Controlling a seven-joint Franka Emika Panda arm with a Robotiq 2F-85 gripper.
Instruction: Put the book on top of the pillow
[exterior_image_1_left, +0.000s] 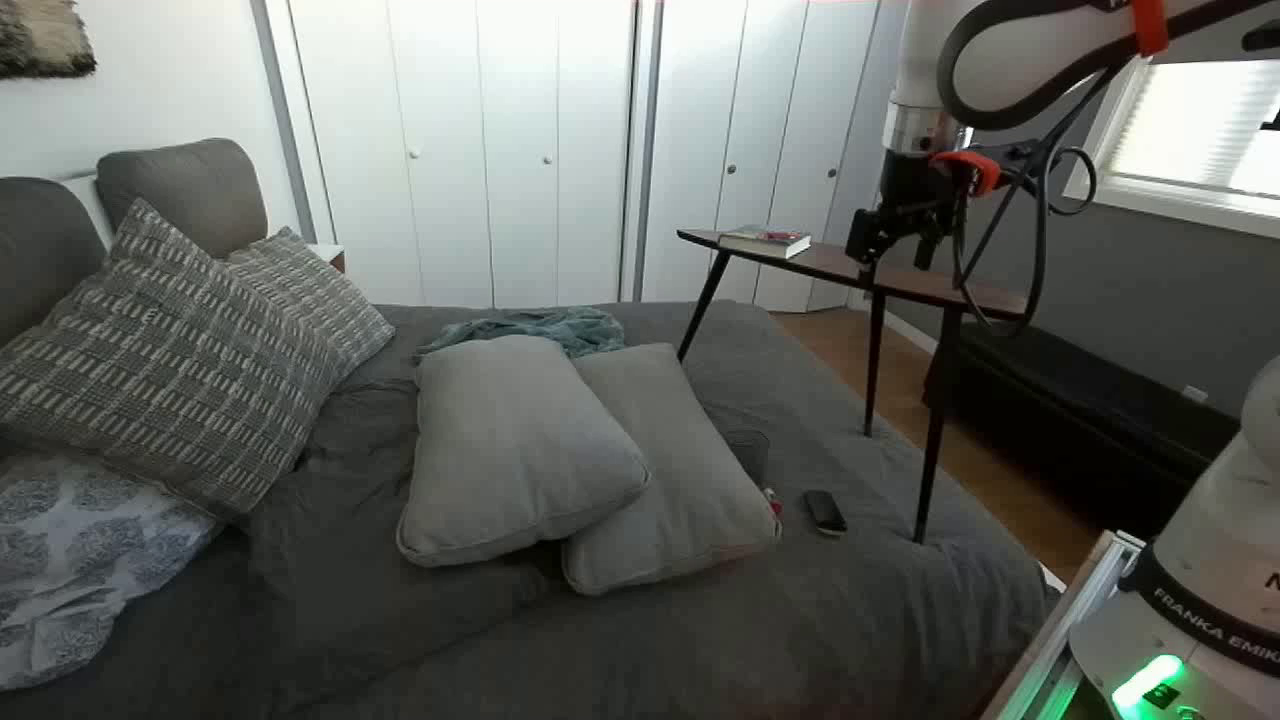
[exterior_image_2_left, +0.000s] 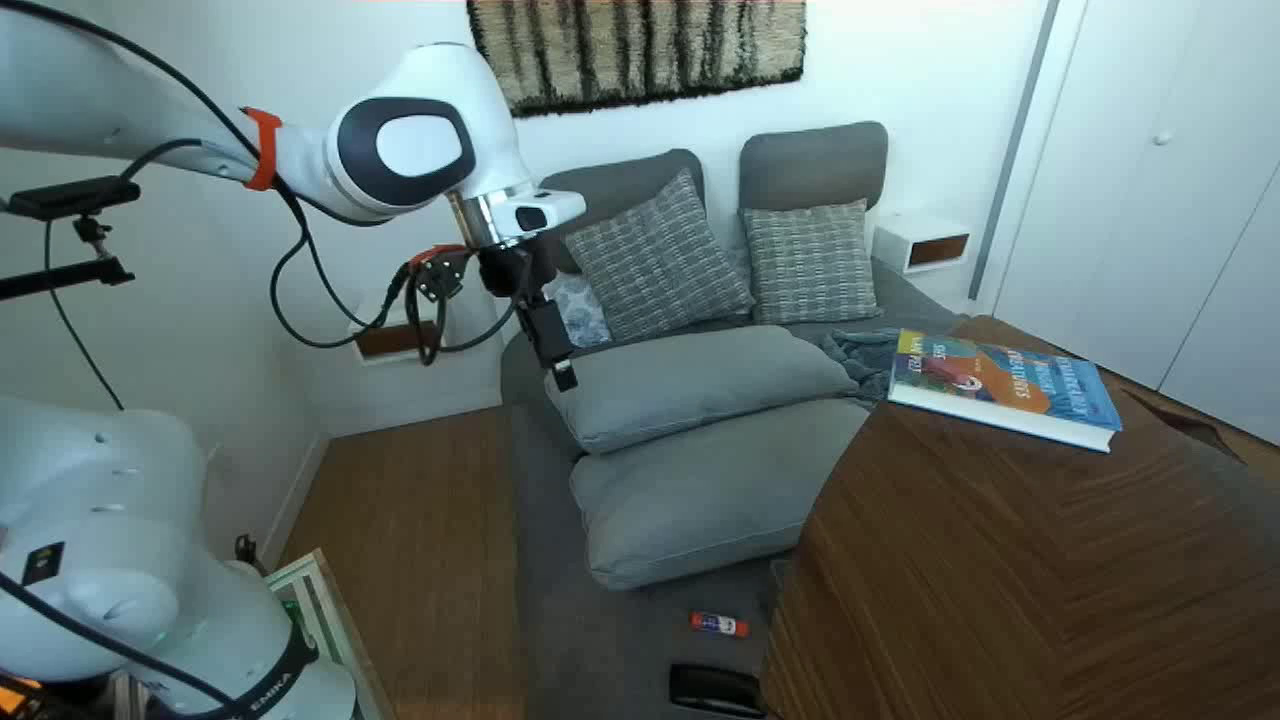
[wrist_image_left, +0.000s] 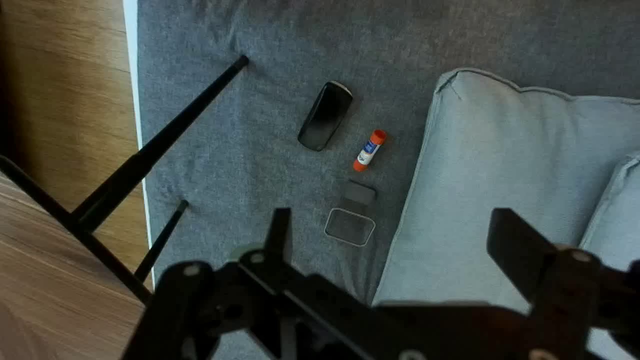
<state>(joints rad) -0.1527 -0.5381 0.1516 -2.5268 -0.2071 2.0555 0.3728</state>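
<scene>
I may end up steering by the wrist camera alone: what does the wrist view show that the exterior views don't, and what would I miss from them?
Only the wrist view: a close look at round bolt heads on the open gripper.
Only the exterior views: the book lying on the table, two checked pillows, a wall hanging and white doors.
Both: two plain grey pillows, a glue stick, a black oblong object, the bed, part of the table and the gripper itself.

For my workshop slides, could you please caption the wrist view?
Open, empty gripper above a grey bedspread where a glue stick lies beside overlapping light-grey pillows.
</scene>
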